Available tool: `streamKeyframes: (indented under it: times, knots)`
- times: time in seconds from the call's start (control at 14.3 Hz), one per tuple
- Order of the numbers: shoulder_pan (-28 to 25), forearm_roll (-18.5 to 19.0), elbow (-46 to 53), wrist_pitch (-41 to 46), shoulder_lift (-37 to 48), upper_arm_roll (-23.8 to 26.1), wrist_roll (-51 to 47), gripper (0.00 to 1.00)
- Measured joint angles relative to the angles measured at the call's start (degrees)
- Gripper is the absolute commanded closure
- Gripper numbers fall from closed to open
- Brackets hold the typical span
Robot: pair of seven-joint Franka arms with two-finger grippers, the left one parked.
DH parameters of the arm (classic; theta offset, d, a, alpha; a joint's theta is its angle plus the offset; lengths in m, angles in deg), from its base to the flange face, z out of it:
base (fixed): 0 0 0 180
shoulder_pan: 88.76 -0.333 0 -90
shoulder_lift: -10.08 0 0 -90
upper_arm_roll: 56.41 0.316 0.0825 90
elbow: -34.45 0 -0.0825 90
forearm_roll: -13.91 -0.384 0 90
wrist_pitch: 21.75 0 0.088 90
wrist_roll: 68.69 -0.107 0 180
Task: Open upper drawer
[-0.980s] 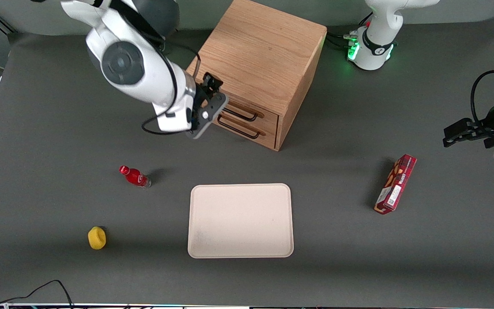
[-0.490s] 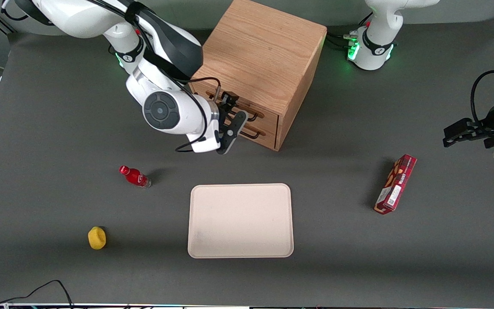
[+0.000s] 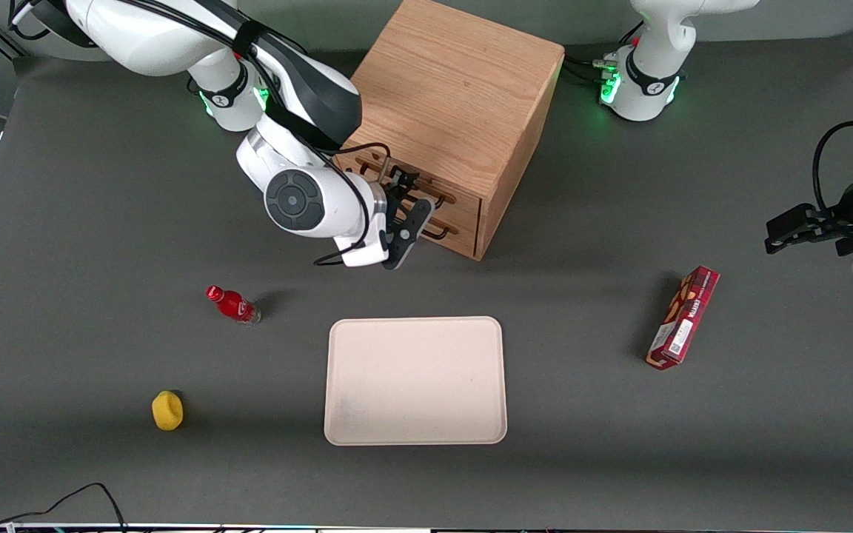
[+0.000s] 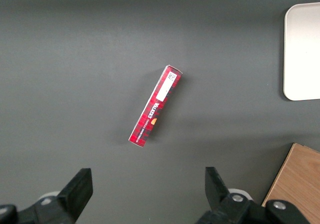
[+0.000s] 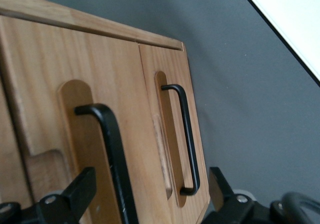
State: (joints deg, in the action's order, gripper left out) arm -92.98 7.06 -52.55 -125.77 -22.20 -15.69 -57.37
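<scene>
Gripper at cabinet front, drawers shut.

Cabinet (image 3: 447,111) at table's 12 o'clock. Upper drawer (image 5: 75,149) closed; its handle (image 5: 112,149) runs lengthwise between the spread fingers (image 5: 75,194) of the gripper (image 5: 150,199), apart; bottom drawer (image 5: 172,134) beside.

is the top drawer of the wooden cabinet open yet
Shut: the upper drawer sits flush with the cabinet front. The gripper is open at its handle.

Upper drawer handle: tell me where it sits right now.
The upper drawer handle runs along the cabinet front, above the lower handle; the open tool straddles it, fingers on either side, not yet closed.
</scene>
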Motion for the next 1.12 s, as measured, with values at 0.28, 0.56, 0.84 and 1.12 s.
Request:
streamKeyframes:
  times: [0.28,0.56,0.84,1.12]
  knots:
    - [0.1,1.7,-0.9,-1.0,-0.5,-0.2,0.1,0.00]
    - [0.2,3.1,-0.3,-1.0,-1.0,0.0,0.2,0.00]
    - [0.9,8.5,3.4,-2.0,-4.1,-1.3,0.3,0.00]
    - [1.1,9.5,7.6,-1.8,-7.3,-2.5,0.5,0.00]
